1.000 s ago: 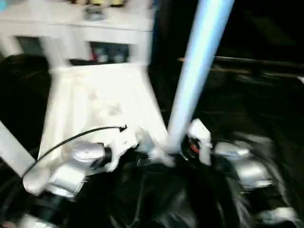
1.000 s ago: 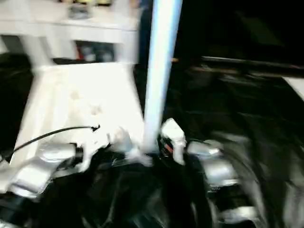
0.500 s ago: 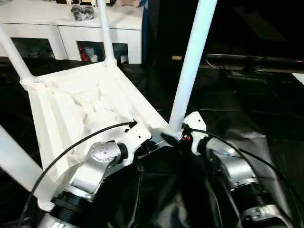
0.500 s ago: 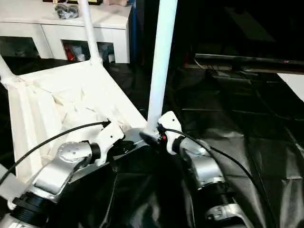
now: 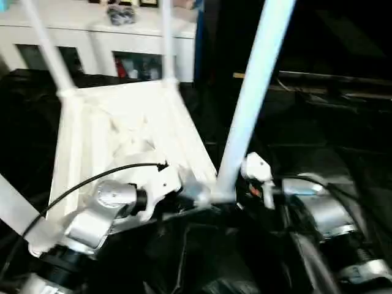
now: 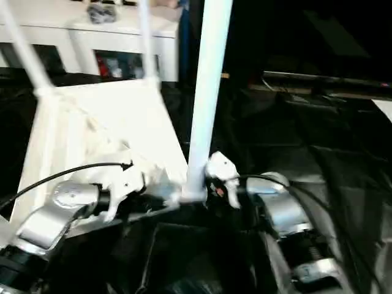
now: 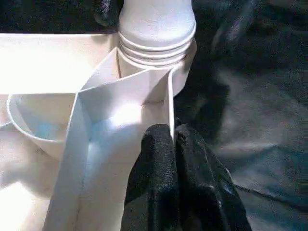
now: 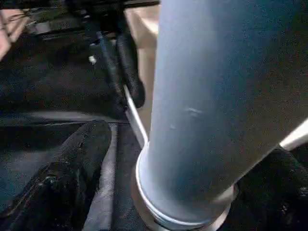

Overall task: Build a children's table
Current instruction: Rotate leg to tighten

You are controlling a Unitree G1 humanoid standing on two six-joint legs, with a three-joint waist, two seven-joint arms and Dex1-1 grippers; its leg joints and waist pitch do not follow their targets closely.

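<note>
The children's table lies upside down, its ribbed white top (image 5: 122,135) facing up on the black cover. White legs stand in the two far corner sockets (image 5: 52,55) (image 5: 166,43), and another leg slants at the near left (image 5: 15,211). The near right leg (image 5: 248,116) stands upright in its socket (image 7: 156,53). My left gripper (image 7: 173,137) is shut on the thin rim wall of the top beside that socket. My right gripper (image 8: 190,144) is open around the base of this leg, with one finger (image 8: 82,149) apart from it and the other (image 8: 284,178) at its far side.
A white cabinet (image 5: 122,37) with glass doors stands behind the table top, with small items on it. Crumpled black cover (image 5: 318,141) spreads to the right and front. A black cable (image 5: 79,187) arcs over my left forearm.
My right gripper's fingers have spread wider around the base of the near right leg. The left gripper stays shut on the rim. The head view has swung, so the whole scene shifted.
</note>
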